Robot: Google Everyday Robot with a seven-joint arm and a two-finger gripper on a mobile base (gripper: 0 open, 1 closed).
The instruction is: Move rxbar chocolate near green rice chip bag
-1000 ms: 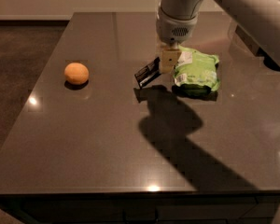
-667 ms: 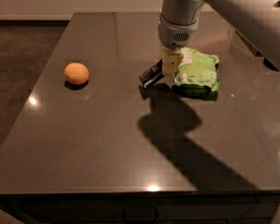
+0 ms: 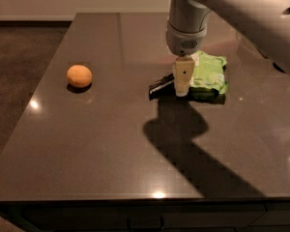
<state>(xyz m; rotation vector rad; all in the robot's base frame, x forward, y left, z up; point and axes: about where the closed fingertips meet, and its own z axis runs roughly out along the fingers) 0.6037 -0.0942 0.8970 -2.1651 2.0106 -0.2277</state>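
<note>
Rightward since a second ago, the rxbar chocolate (image 3: pixel 159 87) has travelled with the gripper (image 3: pixel 181 87). An orange (image 3: pixel 79 76) sits far left on the dark table (image 3: pixel 101 149); the bar's right end is under the gripper's open fingers, just beside the green rice chip bag (image 3: pixel 210 74).

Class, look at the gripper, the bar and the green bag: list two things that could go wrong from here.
1. The gripper hangs close beside the green rice chip bag; pulling away, it could nudge or drag the bag.
2. The rxbar chocolate is loose under the open gripper, so it might slide away from the bag.
</note>
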